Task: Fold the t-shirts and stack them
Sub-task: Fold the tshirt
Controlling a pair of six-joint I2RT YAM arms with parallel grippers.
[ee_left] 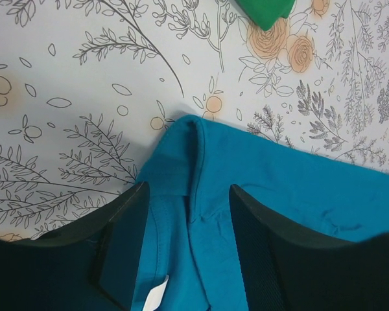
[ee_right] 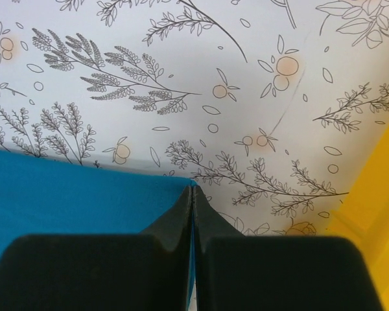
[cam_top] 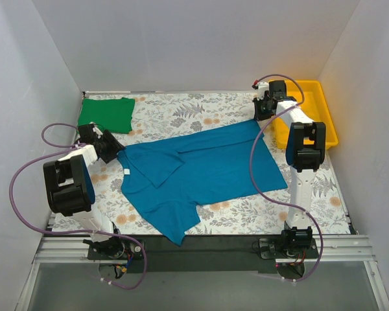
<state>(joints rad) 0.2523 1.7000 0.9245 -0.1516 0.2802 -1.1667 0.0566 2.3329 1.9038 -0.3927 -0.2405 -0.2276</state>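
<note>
Just beside the yellow tray, the right claw is seen shut tight at the far hem corner of the teal shirt, with the thin edge apparently pinched between its tips. Well away from the tray, at the shirt's opposite end, the left claw is held about half open astride the collar, close to the white label, and nothing is gripped by it. The teal shirt is spread loosely over the flowered table cover, part of it folded over itself near the collar and one sleeve trailing toward the near edge. The green shirt is laid folded flat at the far left corner of the table. Both shirts are of soft, limp knit, while the tray is of hard, glossy plastic. It is judged that the pinch may be too shallow, so the corner could be lost once lifted. Only one layer might be caught at the collar, and if the two ends are drawn unevenly, the slack cloth could be bunched or dragged against the tray's wall.
</note>
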